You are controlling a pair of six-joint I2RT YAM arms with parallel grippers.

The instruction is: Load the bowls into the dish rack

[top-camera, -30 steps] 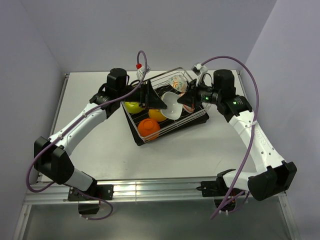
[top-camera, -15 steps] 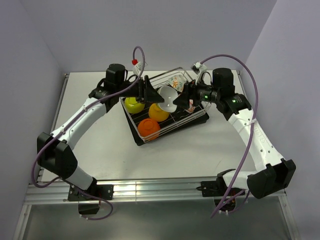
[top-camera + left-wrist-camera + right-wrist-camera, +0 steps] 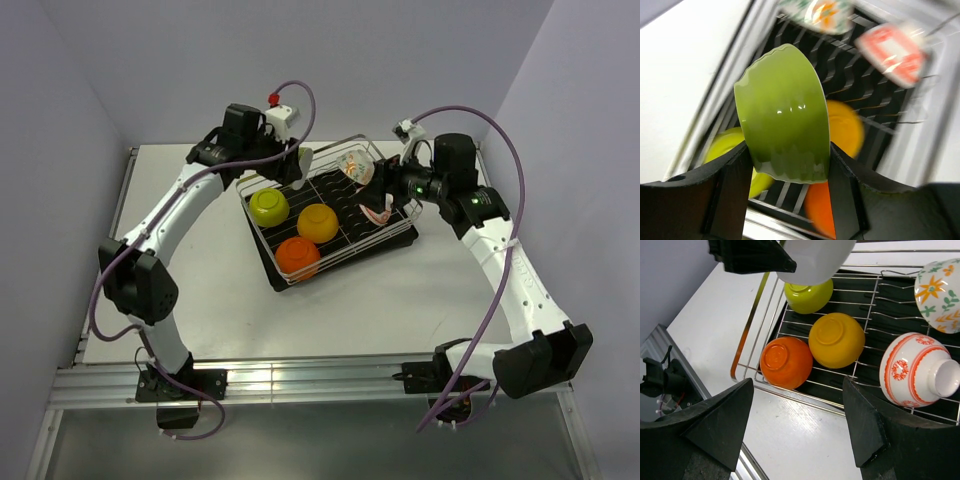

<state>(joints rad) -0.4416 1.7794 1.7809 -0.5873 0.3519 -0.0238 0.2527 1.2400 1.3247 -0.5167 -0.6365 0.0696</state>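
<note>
My left gripper [image 3: 787, 150] is shut on a bowl [image 3: 782, 132] that looks glossy olive green from the left wrist view and white [image 3: 812, 257] from the right wrist view. It hangs over the far-left rim of the dish rack [image 3: 350, 262], where the left gripper [image 3: 298, 165] shows from above. In the rack lie a lime bowl [image 3: 268, 207], a yellow-orange bowl [image 3: 317, 222] and an orange bowl [image 3: 297, 256], all upside down. A red-and-white patterned bowl [image 3: 917, 370] lies on its side there, beside a leaf-print bowl [image 3: 940, 292]. My right gripper [image 3: 797, 382] is open and holds nothing above the rack's right half.
The rack stands on a black tray [image 3: 268, 262] mid-table, turned at an angle. White tabletop [image 3: 200, 300] lies left of and in front of it. Grey walls close in the back and both sides. Purple cables loop over each arm.
The right gripper opened, let go of the bowl and stayed about where it was. The left arm carried that bowl from mid-rack down toward the far-left rim.
</note>
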